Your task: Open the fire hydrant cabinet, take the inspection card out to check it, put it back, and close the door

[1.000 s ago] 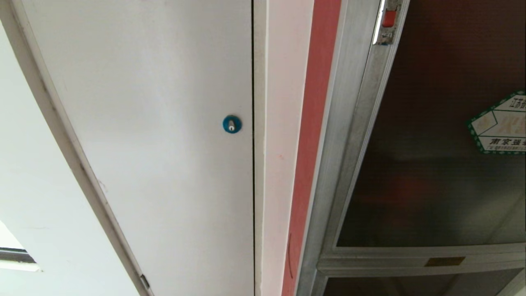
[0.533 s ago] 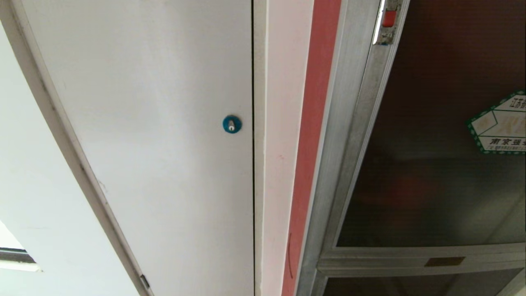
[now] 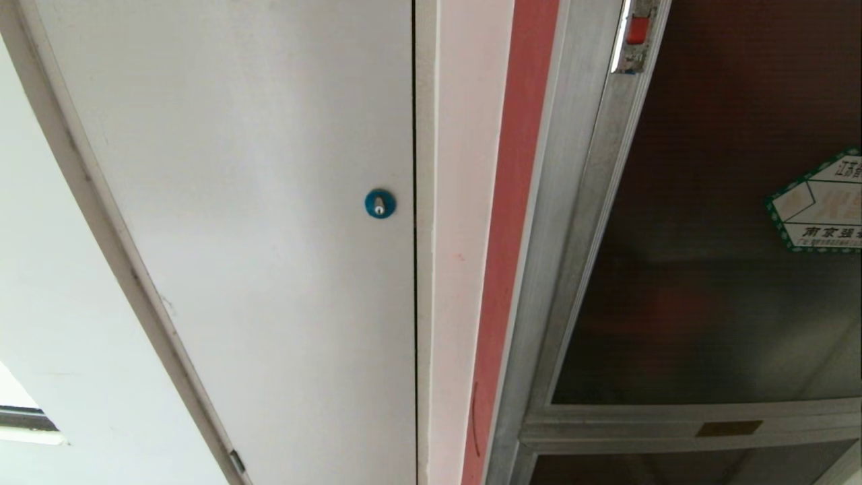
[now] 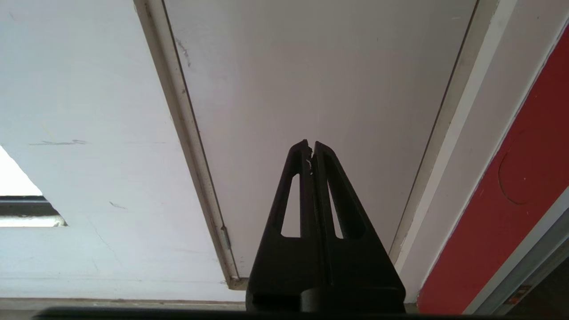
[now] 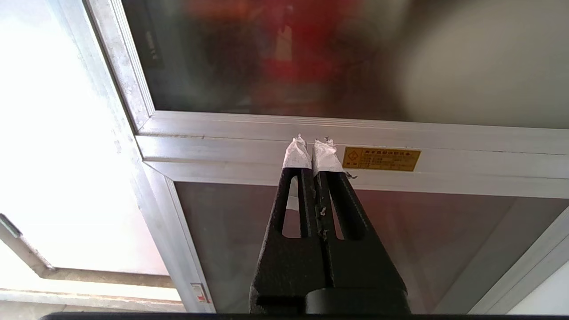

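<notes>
The fire hydrant cabinet (image 3: 572, 202) stands at the right, with a silver aluminium frame. Its door (image 3: 707, 236) of dark tinted glass is closed; it bears a small red latch (image 3: 637, 30) and a green-bordered sticker (image 3: 818, 202). Neither arm shows in the head view. My right gripper (image 5: 312, 146) is shut, its white-wrapped tips before the cabinet's crossbar (image 5: 466, 138), beside a gold plate (image 5: 381, 159). Red shapes (image 5: 302, 44) blur behind the glass. My left gripper (image 4: 311, 144) is shut and empty, facing the white door (image 4: 311, 66). The inspection card is hidden.
Left of the cabinet runs a red strip (image 3: 512, 236), then a plain white door (image 3: 269, 202) with a blue round lock (image 3: 380, 203). A lower glass panel (image 5: 422, 240) lies under the crossbar.
</notes>
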Controlling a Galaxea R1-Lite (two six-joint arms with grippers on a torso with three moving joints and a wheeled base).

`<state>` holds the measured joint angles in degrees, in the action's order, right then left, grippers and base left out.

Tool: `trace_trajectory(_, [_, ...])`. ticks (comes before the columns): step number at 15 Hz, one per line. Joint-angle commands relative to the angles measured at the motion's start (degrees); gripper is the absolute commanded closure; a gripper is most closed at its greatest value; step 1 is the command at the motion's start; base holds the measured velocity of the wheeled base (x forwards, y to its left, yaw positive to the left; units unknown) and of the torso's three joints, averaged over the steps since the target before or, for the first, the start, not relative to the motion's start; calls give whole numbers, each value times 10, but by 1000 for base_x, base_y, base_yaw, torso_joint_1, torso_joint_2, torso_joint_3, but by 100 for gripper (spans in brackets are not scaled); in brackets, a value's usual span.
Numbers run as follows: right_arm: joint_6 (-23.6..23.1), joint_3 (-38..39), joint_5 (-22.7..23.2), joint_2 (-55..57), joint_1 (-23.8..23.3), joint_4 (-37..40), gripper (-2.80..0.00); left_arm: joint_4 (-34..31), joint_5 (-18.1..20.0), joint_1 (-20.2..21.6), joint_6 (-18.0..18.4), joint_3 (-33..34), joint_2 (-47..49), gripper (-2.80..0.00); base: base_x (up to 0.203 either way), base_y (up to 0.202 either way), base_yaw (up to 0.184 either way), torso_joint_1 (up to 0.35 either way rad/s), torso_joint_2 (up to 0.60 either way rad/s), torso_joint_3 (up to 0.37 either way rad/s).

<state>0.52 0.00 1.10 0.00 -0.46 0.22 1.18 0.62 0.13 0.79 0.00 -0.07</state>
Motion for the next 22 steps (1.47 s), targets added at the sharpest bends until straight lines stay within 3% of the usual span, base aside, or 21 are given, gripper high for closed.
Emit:
trace_trajectory(1, [0, 0, 0, -2, 0, 0, 0, 0, 0, 0, 0, 4, 0, 0, 0, 0, 0, 0, 0, 0])
trace_trajectory(22, [4, 0, -1, -2, 0, 0, 0, 0, 0, 0, 0, 4, 0, 0, 0, 0, 0, 0, 0, 0])
